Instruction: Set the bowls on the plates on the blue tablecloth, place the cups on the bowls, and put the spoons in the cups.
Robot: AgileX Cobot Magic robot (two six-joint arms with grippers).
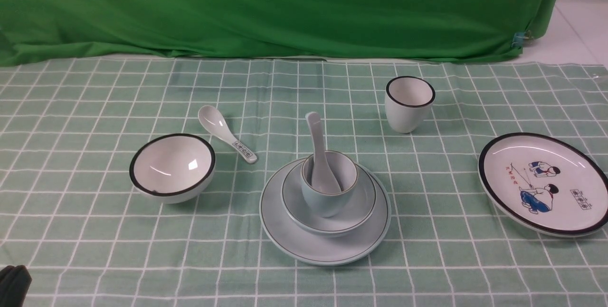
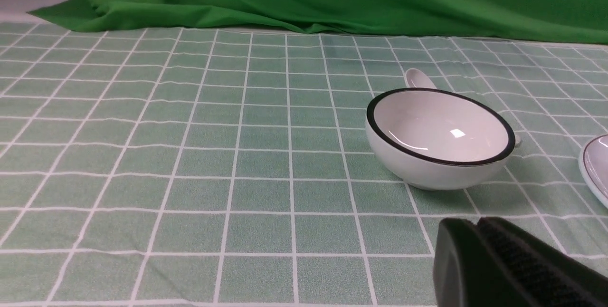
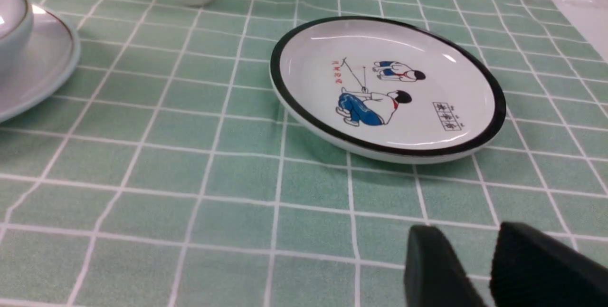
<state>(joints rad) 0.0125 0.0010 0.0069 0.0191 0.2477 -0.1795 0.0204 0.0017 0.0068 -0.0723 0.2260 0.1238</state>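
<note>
Blue set [image 1: 325, 202] stands finished mid-cloth; white bowl [image 1: 172, 167], marked spoon [image 1: 227, 134], cup [image 1: 409, 103] and plate [image 1: 544, 183] (far right edge) wait apart. My left gripper [image 2: 479, 245] is pressed together, right gripper [image 3: 470, 254] parted, empty.

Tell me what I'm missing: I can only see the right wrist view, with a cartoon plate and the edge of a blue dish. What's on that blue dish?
Observer: A pale blue bowl sits on that pale blue plate, and a pale blue cup stands in the bowl.
Operator: Anything in the cup?
Observer: Yes, a plain white spoon stands in it, handle up.
Operator: Is there a bowl for my cartoon plate?
Observer: A white black-rimmed bowl sits empty on the checked cloth, over on the robot's left.
</note>
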